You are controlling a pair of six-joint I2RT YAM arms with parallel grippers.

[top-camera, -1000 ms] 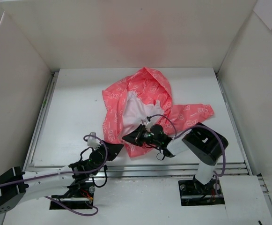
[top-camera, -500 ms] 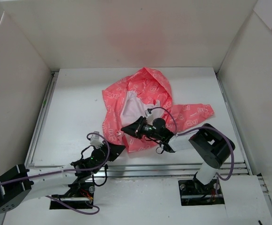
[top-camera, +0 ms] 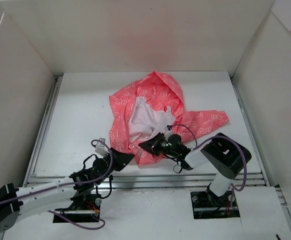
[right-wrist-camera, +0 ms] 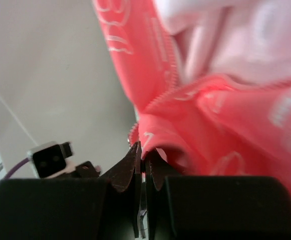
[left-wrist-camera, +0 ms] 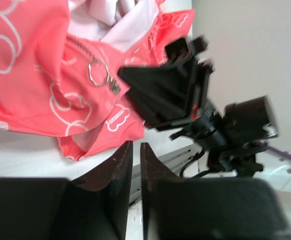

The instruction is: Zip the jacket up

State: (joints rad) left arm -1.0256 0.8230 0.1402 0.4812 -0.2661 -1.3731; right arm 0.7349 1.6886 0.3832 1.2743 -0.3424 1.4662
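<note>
The coral-pink jacket (top-camera: 150,97) lies crumpled and open in the middle of the table, its white lining (top-camera: 142,120) showing. My right gripper (top-camera: 144,146) is at the jacket's front lower edge, shut on the fabric by the zipper teeth (right-wrist-camera: 142,150). The jacket fills the right part of the right wrist view (right-wrist-camera: 225,110). My left gripper (top-camera: 124,157) is shut and empty, just off the jacket's lower left hem (left-wrist-camera: 136,145). In the left wrist view a metal ring pull (left-wrist-camera: 98,73) hangs on the jacket (left-wrist-camera: 30,85) beside the right gripper (left-wrist-camera: 160,95).
White walls (top-camera: 15,100) enclose the table on three sides. A metal rail (top-camera: 150,180) runs along the near edge just behind both grippers. One sleeve (top-camera: 210,120) spreads to the right.
My right gripper pulled the jacket edge up-left, then came back down-right, and more white lining shows now. My left gripper edged a little toward the hem.
</note>
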